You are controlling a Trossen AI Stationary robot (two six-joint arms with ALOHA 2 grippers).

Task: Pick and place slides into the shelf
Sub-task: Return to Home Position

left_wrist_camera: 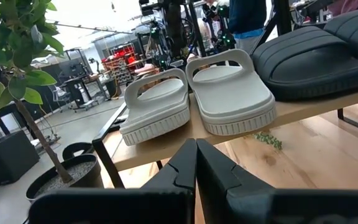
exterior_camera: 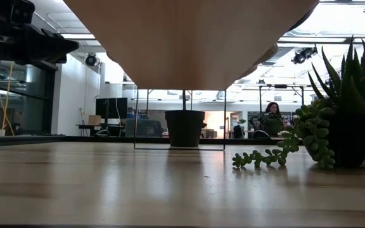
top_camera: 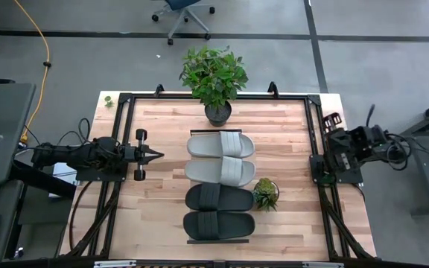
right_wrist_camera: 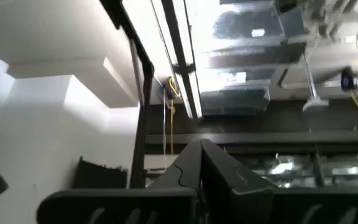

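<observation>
Left gripper [top_camera: 157, 155], clenched and empty, points at the shelf [left_wrist_camera: 166, 148] where all four slides [top_camera: 220, 171] lie in a row, job apparently done, so the right gripper [right_wrist_camera: 199, 146], clenched too, is moving, raised off to the side.

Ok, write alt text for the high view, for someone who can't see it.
Four slides lie in a row on a narrow shelf, two grey toward a potted plant, two black beside a small succulent. The left arm's shut fingers point at them; the right arm is at the table's right edge.
</observation>
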